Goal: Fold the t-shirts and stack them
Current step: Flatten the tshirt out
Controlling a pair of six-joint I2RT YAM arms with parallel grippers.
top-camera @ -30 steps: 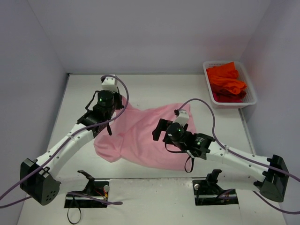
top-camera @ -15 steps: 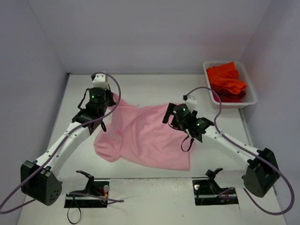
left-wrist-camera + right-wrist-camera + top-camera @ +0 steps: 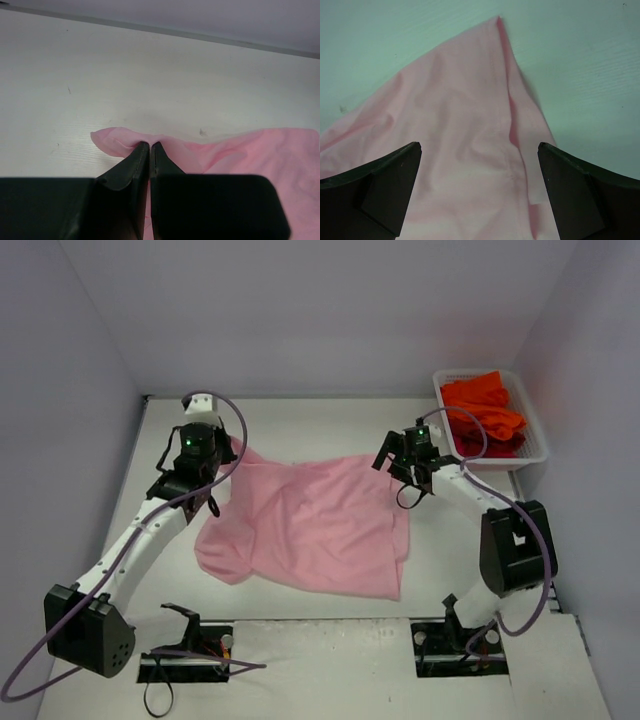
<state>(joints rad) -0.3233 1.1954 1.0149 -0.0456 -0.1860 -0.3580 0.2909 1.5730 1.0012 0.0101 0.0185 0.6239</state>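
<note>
- The pink t-shirt [image 3: 310, 525] lies spread and rumpled in the middle of the tabletop [image 3: 330, 420].
- The left pincer [image 3: 150, 146] is clamped tight on the shirt's far-left corner.
- The right pincer [image 3: 479, 146] gapes wide over the far-right corner, holding nothing.
- Orange-red t-shirts [image 3: 483, 412] are heaped in the white basket [image 3: 541, 440] at the far right; how many, I cannot tell.

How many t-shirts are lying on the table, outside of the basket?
1. The pink t-shirt lies spread in the middle of the table, its far left corner pinched in the left claw. The orange-red t-shirts are heaped in the basket; some may be hidden underneath.
</note>
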